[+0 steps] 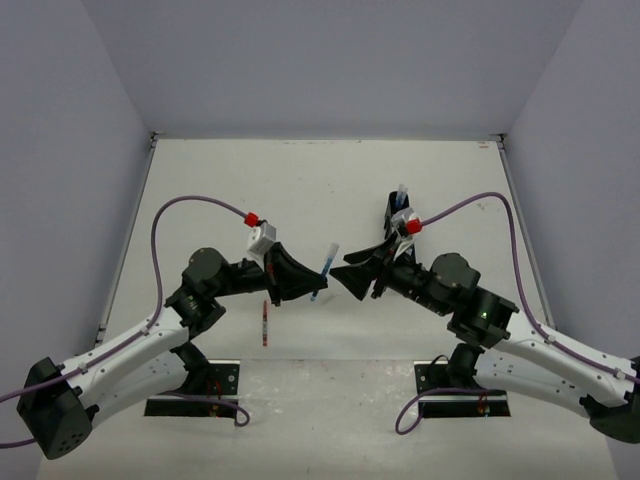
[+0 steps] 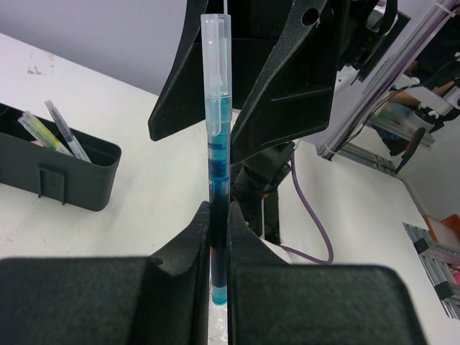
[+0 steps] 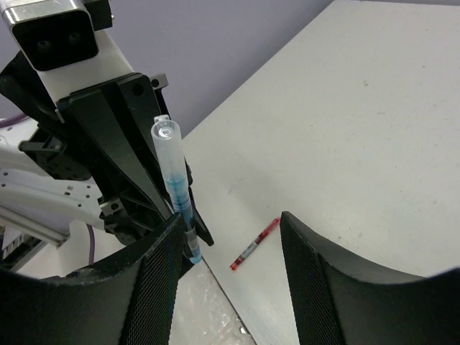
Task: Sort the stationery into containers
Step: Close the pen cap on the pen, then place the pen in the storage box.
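The left gripper (image 2: 218,226) was clamped on the lower part of a blue pen (image 2: 217,108) and held it above the table (image 1: 300,180), well apart from the black tray (image 2: 79,176). The right gripper (image 3: 230,219) faced it with its fingers apart, holding nothing. One of its fingers was just beside the pen. A yellow-green marker (image 2: 34,129) and a grey pen (image 2: 66,135) leaned inside the tray. A red pen (image 3: 254,244) lay on the table, farther from the tray than the blue one.
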You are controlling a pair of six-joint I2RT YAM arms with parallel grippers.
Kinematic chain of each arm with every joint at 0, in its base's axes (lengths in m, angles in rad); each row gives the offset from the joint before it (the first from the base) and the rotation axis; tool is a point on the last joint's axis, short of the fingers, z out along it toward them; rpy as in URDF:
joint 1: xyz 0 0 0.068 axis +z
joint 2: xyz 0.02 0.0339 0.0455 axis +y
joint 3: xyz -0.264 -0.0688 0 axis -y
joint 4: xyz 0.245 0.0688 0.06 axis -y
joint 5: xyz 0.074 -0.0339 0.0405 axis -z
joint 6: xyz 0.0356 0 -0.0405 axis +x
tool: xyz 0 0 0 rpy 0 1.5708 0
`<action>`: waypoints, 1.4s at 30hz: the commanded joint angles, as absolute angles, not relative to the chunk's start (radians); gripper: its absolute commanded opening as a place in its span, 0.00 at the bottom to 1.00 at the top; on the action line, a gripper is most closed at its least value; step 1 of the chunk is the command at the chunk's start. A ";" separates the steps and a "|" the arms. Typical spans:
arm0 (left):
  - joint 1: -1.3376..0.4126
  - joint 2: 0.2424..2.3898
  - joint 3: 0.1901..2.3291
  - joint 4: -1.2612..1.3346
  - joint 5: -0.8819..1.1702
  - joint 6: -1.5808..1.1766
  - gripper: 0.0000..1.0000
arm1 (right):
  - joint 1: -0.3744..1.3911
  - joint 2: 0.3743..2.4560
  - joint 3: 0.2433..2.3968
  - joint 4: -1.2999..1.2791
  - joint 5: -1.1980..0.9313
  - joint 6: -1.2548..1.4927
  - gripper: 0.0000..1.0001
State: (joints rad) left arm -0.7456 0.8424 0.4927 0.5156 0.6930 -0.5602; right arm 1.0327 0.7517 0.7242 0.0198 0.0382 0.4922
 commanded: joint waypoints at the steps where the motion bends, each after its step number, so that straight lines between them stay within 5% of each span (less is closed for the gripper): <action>1: -0.743 0.839 0.477 0.590 0.700 -0.577 0.00 | 1.024 0.732 0.768 -0.051 -0.022 0.447 0.55; 16: -0.750 0.870 0.424 0.670 0.749 -0.596 0.00 | 1.022 0.776 0.873 -0.021 -0.057 0.434 0.47; 23: -0.754 0.852 0.419 0.669 0.755 -0.591 0.00 | 1.014 0.839 0.898 -0.008 -0.084 0.443 0.22; 27: -0.753 0.836 0.422 0.656 0.749 -0.584 0.00 | 1.015 0.844 0.894 -0.008 -0.081 0.446 0.19; 31: -0.754 0.827 0.426 0.650 0.747 -0.580 0.00 | 1.015 0.832 0.880 -0.007 -0.059 0.446 0.01; 42: -0.755 0.838 0.386 0.687 0.753 -0.597 0.00 | 1.000 0.779 0.891 -0.006 -0.015 0.437 0.00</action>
State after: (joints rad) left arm -0.7507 0.8467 0.4146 0.6424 0.7291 -0.5885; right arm 1.0187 0.8171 0.8589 -0.0398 -0.0700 0.4587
